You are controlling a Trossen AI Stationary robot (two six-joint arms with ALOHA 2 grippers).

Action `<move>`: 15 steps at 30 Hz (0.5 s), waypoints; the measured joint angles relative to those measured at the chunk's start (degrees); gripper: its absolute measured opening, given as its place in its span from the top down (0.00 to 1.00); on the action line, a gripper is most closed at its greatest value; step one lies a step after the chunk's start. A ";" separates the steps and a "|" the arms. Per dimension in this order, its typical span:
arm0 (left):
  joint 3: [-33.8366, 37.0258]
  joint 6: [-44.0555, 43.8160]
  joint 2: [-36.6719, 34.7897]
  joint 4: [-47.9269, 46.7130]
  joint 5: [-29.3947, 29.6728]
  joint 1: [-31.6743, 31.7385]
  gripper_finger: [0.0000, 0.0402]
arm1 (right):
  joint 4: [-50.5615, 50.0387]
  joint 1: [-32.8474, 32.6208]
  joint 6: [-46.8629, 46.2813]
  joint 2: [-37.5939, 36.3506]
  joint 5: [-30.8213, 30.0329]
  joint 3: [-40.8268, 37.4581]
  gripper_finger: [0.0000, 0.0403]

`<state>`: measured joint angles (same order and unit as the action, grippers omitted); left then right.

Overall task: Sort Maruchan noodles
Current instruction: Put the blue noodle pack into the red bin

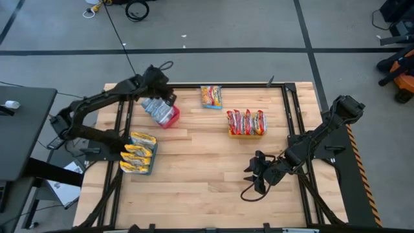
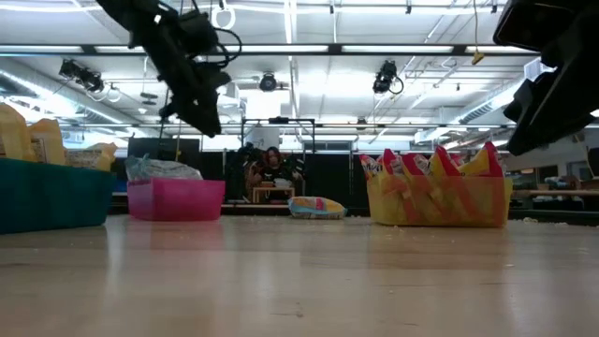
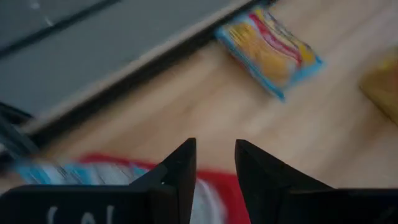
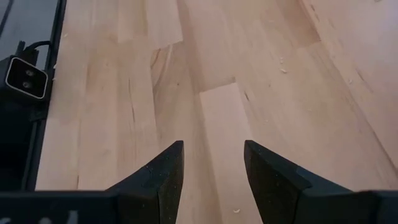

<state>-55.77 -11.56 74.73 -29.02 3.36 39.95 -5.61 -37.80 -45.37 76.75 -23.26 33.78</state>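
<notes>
One Maruchan noodle packet [image 1: 211,97], yellow-orange with blue edges, lies flat on the table near the far edge; the left wrist view shows this packet [image 3: 270,50] too. Silver-blue packets [image 1: 155,107] fill a red bin [image 1: 169,118]. Red packets [image 1: 246,120] stand in a yellow bin [image 1: 246,133], and yellow packets [image 1: 138,154] lie in a blue bin [image 1: 149,165]. My left gripper [image 1: 169,99] hangs open over the red bin [image 3: 217,193], its fingers [image 3: 180,171] empty. My right gripper [image 1: 250,178] is open and empty over bare wood at the near right.
The three bins stand along the table's left and far middle. Bare wood [image 1: 200,168] stretches across the centre and near side. A black metal frame [image 1: 289,116] borders the tabletop. In the low view a person [image 2: 272,167] sits far behind the table.
</notes>
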 joint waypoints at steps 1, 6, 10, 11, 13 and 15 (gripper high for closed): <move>0.00 -2.01 -0.51 -1.35 0.11 -1.47 0.71 | -0.02 0.11 0.02 0.00 -0.48 0.00 0.57; 0.11 -10.51 3.50 -10.21 1.02 -7.06 0.73 | -0.02 1.14 1.09 0.00 -1.16 0.00 0.57; 0.15 -12.20 8.70 -9.36 1.59 -9.65 0.76 | 0.00 1.79 1.86 0.00 -1.14 0.00 0.57; 0.15 -12.25 10.05 -8.92 1.16 -10.21 0.77 | 0.00 1.88 1.81 0.00 -1.14 0.00 0.57; 0.15 -11.96 12.72 -8.89 0.83 -10.87 0.79 | 0.02 1.86 1.58 0.00 -1.14 0.00 0.57; 0.09 -11.39 15.33 -8.65 1.78 -10.75 0.81 | 0.15 1.57 1.47 0.00 -1.14 0.00 0.57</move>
<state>-55.67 -22.95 90.06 -37.67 5.13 29.20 -5.46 -36.23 -43.90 76.75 -24.40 33.78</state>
